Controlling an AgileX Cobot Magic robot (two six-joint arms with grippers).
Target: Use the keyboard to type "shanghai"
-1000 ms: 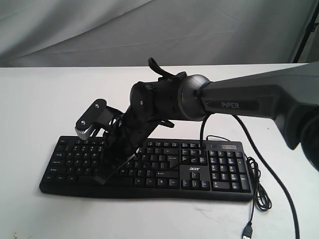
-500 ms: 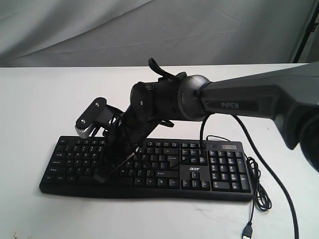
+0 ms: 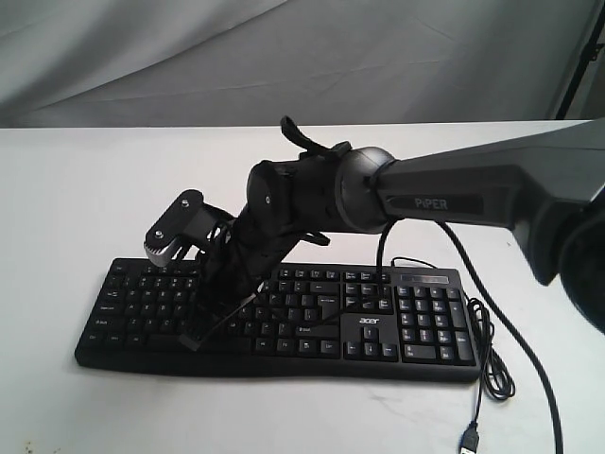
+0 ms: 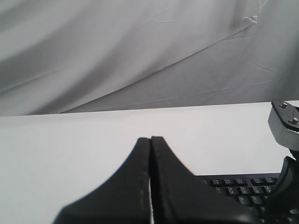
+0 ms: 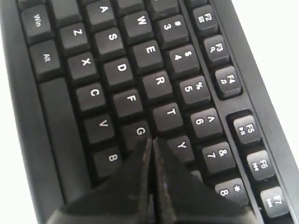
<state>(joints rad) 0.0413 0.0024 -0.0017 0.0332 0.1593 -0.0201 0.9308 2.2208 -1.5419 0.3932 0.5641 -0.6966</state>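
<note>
The black keyboard (image 3: 312,326) with white legends lies on the white table, number pad at the right. My right arm reaches across it, and my right gripper (image 3: 191,340) comes down on the letter keys at the left. In the right wrist view my right gripper (image 5: 150,140) is shut, and its tips sit between the G key (image 5: 138,132) and the Y key (image 5: 181,145), hiding the key beneath. My left gripper (image 4: 150,138) is shut with nothing in it, held over bare table beside the keyboard (image 4: 238,189). It does not show in the exterior view.
The keyboard's thin black cable (image 3: 492,369) lies coiled at its right end, with the USB plug (image 3: 470,437) near the table's front edge. A grey cloth backdrop (image 3: 284,57) hangs behind the table. The right arm's wrist camera (image 4: 284,123) shows in the left wrist view.
The right arm has shifted only slightly over the left half of the keyboard. Its gripper tip stays at the same group of keys.
</note>
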